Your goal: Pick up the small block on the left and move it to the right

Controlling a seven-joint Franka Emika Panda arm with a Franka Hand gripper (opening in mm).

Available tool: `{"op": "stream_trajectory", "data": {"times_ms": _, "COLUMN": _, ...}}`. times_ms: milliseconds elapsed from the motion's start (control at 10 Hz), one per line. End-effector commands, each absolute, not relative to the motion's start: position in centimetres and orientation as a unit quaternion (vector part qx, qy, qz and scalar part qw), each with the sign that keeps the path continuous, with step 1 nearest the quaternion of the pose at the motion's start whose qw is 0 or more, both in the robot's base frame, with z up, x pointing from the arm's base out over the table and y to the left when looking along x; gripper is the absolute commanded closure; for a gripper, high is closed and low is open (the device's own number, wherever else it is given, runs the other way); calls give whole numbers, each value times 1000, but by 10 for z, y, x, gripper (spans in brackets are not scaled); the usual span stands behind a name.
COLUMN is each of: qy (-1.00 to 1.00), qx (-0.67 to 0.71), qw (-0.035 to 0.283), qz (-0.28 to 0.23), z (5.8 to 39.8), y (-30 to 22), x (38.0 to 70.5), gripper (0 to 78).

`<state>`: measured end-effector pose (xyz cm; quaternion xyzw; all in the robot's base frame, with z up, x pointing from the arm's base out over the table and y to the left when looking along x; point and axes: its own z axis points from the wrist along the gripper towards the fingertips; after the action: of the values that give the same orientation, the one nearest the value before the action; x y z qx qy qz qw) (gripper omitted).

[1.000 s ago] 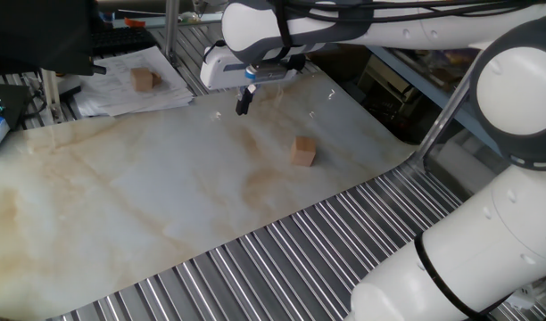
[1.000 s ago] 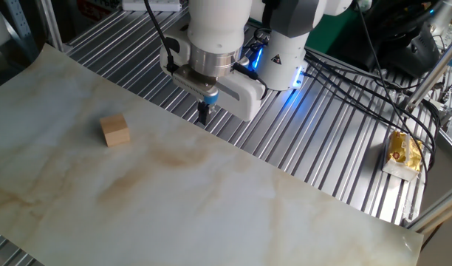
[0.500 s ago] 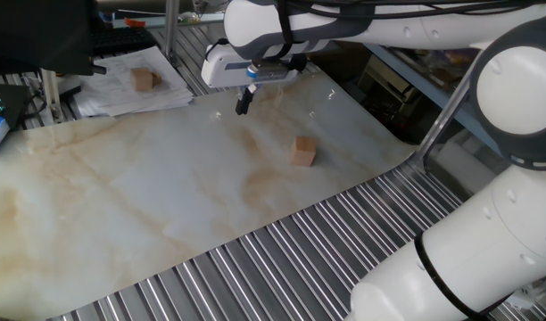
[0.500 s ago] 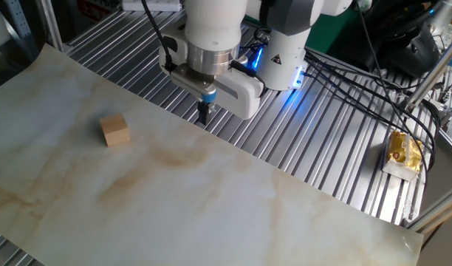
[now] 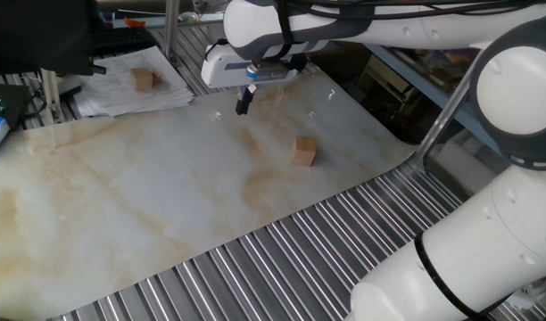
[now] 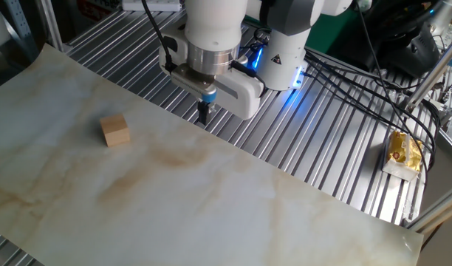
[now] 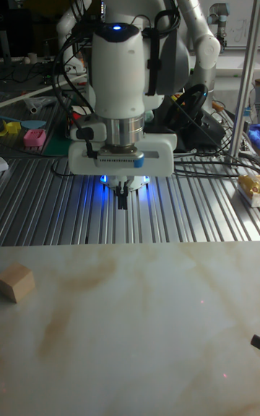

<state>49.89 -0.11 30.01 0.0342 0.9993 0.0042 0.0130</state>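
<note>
The small block (image 5: 302,151) is a pale tan wooden cube resting on the marbled sheet (image 5: 166,187); it also shows in the other fixed view (image 6: 115,130) and at the left edge of the tall view (image 7: 16,282). My gripper (image 5: 244,102) hangs above the far edge of the sheet, well apart from the block. Its dark fingers are shut together and hold nothing. The other fixed view places the gripper (image 6: 204,114) to the right of the block, over the boundary between sheet and ribbed table. In the tall view the gripper (image 7: 122,201) points straight down.
A second, slightly darker wooden cube (image 5: 144,79) sits on a stack of papers (image 5: 130,89) beyond the sheet. Ribbed metal table (image 6: 322,140) surrounds the sheet. Cables (image 6: 374,96) and a yellow packet (image 6: 403,153) lie by the robot base.
The gripper has not moved and stays shut. The small block has not moved.
</note>
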Motion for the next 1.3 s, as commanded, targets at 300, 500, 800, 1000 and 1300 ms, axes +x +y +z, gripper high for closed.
{"op": "stream_trajectory", "data": {"times_ms": 300, "qy": 999, "qx": 33, "qw": 15, "qz": 4, "z": 300, "y": -5, "x": 500, "gripper": 776}}
{"op": "stream_trajectory", "data": {"times_ms": 500, "qy": 999, "qx": 28, "qw": 15, "qz": 4, "z": 299, "y": -12, "x": 499, "gripper": 776}}
{"op": "stream_trajectory", "data": {"times_ms": 800, "qy": 1000, "qx": 24, "qw": 13, "qz": 4, "z": 302, "y": -19, "x": 497, "gripper": 776}}
{"op": "stream_trajectory", "data": {"times_ms": 1000, "qy": 1000, "qx": 16, "qw": 14, "qz": 4, "z": 300, "y": -28, "x": 497, "gripper": 776}}
{"op": "stream_trajectory", "data": {"times_ms": 1300, "qy": 1000, "qx": 3, "qw": 16, "qz": 4, "z": 295, "y": -44, "x": 497, "gripper": 776}}
